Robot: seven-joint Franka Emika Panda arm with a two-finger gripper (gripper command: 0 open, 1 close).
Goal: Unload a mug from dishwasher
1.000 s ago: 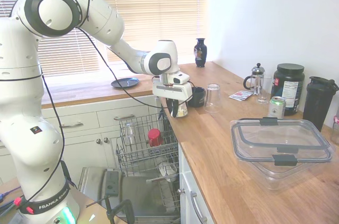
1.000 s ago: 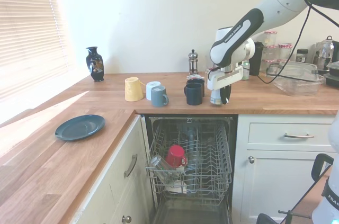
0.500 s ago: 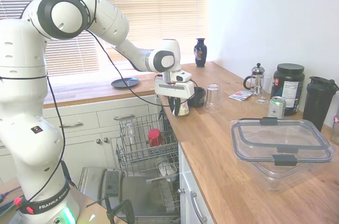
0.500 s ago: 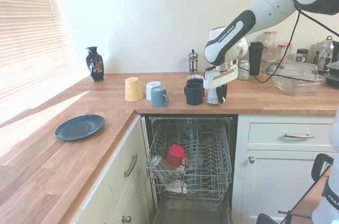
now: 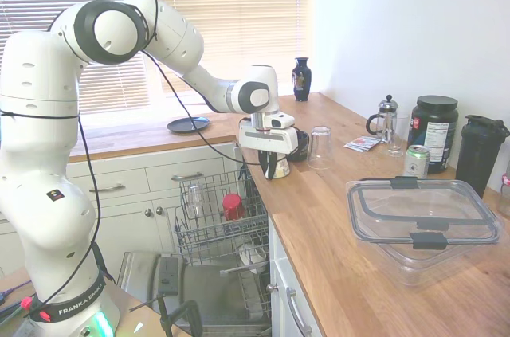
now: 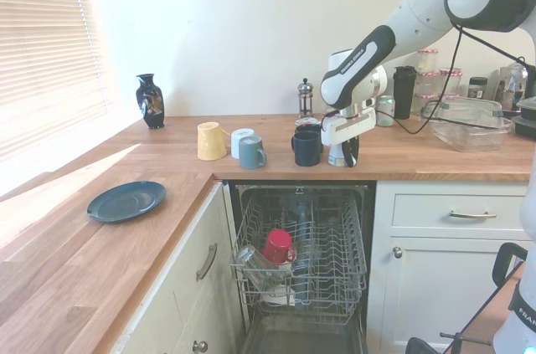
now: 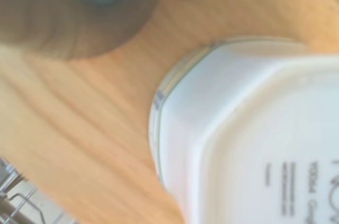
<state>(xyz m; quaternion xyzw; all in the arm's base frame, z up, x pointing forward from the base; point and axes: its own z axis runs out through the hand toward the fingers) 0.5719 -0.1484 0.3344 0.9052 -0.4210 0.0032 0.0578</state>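
Note:
My gripper (image 5: 272,165) (image 6: 342,153) is shut on the mug (image 5: 277,166) (image 6: 336,155), a small cream-white one. It holds the mug at the wooden counter's front edge, right beside a dark mug (image 6: 306,147). The mug touches the wood. In the wrist view the mug (image 7: 249,128) fills the lower right of the frame with its printed base toward the camera. Below the counter the dishwasher (image 6: 303,203) stands open with its door (image 5: 199,285) down. Its wire rack (image 5: 213,221) (image 6: 322,258) is pulled out and holds a red cup (image 6: 277,246) (image 5: 232,205).
On the counter stand an upturned glass (image 5: 319,146), a yellow mug (image 6: 209,140), two bluish mugs (image 6: 249,150), a dark plate (image 6: 126,200), a vase (image 6: 150,100) and a French press (image 5: 386,119). A can (image 5: 416,160), dark jars and a clear lidded container (image 5: 422,217) sit further along.
The gripper has carried the mug a little further along the counter edge toward the dark mug and slightly lower. The arm's elbow has swung the same way.

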